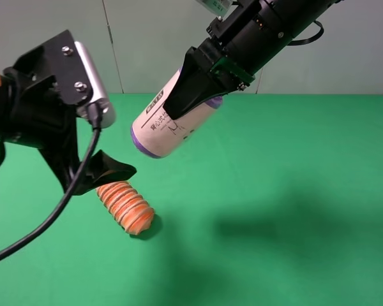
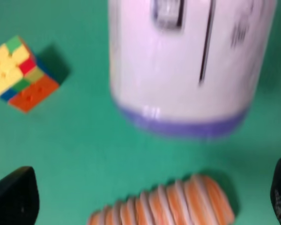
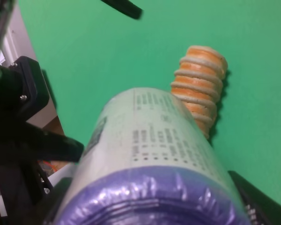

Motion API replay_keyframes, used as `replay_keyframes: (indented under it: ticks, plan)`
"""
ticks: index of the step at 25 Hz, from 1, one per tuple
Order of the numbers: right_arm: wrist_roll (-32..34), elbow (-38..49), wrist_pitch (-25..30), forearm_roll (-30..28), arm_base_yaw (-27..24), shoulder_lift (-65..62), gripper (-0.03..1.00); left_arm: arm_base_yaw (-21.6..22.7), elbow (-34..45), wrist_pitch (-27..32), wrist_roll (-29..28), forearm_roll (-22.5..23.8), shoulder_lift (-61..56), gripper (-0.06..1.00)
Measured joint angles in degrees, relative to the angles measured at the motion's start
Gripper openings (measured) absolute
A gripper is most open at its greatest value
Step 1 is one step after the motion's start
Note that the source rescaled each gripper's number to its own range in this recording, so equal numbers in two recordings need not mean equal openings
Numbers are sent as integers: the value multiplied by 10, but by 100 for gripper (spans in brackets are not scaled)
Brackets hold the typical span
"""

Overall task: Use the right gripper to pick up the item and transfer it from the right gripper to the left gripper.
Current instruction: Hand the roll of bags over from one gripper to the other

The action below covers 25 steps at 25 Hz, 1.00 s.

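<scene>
Rolled garbage bags clamped in right gripper (image 1: 185,95), aloft above the orange roll (image 1: 124,207) — long axis slanted, lower purple end toward left gripper (image 1: 108,169), spread wide, empty, just above that roll.

Lab setup: green tabletop (image 1: 293,166), bare grey wall (image 1: 147,44)

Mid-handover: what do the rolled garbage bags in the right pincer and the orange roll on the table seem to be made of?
The rolled garbage bags: smooth cream printed wrap with a faint sheen, over the body; the purple end is wrinkled like shrink film. Body material unclear. The orange roll: matte, ribbed, paler grooves; likely soft plastic or foam.
</scene>
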Motion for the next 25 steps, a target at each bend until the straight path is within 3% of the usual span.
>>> replay_keyframes:
  ticks: [8,18,22,25]
  plan:
    - [-2,0,6,9,0,0,0,-44,-52,-30,16,-1,71,97]
    - [-5,0,12,20,0,0,0,-46,-78,-62,19,-2,104,96]
    - [-5,0,12,22,0,0,0,-54,-78,-66,19,-3,104,83]
    - [-5,0,12,23,0,0,0,-68,-78,-76,19,-3,104,61]
